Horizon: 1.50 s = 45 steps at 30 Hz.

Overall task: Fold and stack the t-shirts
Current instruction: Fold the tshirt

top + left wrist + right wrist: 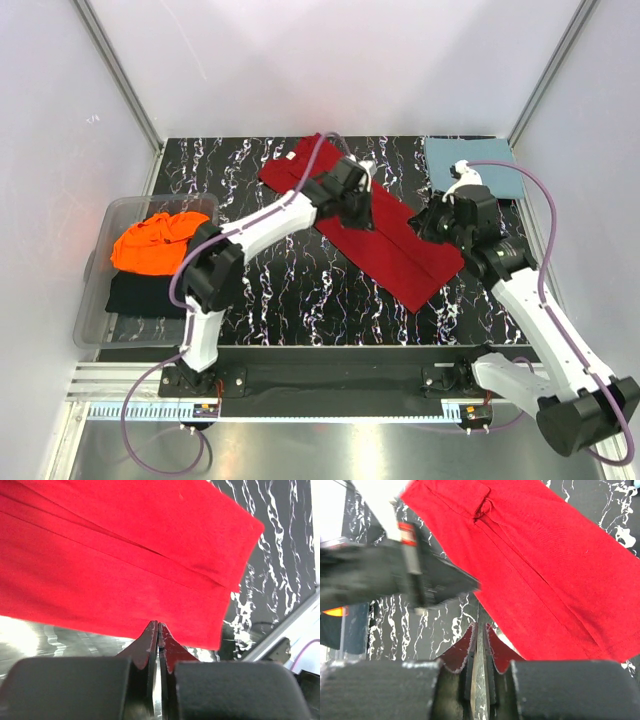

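Note:
The deep red t-shirt lies as a long folded strip running diagonally across the black marbled table. My left gripper hovers over the strip's upper half. In the left wrist view that gripper is shut and empty, its tips at the edge of the red cloth. My right gripper sits by the strip's right edge. The right wrist view shows it closed to a thin slit with nothing in it, just beside the red cloth. A dusty teal-blue t-shirt lies folded at the back right. The orange t-shirt is bunched in the bin.
A clear plastic bin stands off the table's left edge, with a dark cloth under the orange one. White walls and metal posts close in the back and sides. The left arm crosses the right wrist view.

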Available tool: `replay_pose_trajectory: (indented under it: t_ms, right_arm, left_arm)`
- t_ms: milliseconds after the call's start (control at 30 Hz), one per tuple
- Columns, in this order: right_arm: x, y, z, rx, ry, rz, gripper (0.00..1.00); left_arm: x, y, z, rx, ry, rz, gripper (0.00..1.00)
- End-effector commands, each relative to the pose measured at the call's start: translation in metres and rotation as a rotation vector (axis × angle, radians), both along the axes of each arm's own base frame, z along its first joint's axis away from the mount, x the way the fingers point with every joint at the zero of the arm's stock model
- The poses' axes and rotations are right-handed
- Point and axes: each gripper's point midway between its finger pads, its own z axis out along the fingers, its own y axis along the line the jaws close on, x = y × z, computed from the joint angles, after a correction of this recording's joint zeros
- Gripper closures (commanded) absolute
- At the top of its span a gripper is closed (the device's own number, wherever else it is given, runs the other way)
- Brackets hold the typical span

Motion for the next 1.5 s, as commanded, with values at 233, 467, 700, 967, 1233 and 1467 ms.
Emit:
replay_pose_trajectory:
  t_ms: [233, 467, 700, 967, 1233, 1467]
  right_arm:
    - [-0.014, -0.01, 0.023, 0.003, -0.031, -0.024, 0.91]
    - [-0.009, -0.013, 0.02, -0.017, -0.025, -0.043, 0.87]
    - [-0.003, -0.009, 0.033, 0.012, -0.032, -0.042, 0.82]
    - [0.007, 0.008, 0.003, 0.015, 0.075, 0.012, 0.78]
    - [0.024, 0.032, -0.08, -0.021, 0.288, 0.111, 0.71]
    - [0.103, 0.061, -0.09, -0.002, 0.232, 0.117, 0.75]
  left_arm:
    - [-0.069, -0.063, -0.093, 0.031, 0.201, -0.102, 0.98]
    - [-0.105, -0.043, -0.128, 0.122, 0.265, -0.133, 0.96]
    - [-0.153, 0.038, -0.149, 0.282, 0.305, -0.031, 0.96]
    - [-0.202, 0.138, -0.132, 0.349, 0.292, 0.109, 0.93]
    - [-0.154, 0.19, -0.063, 0.307, 0.124, 0.277, 0.75]
    - [-0.035, 0.194, -0.027, 0.275, 0.067, 0.349, 0.76]
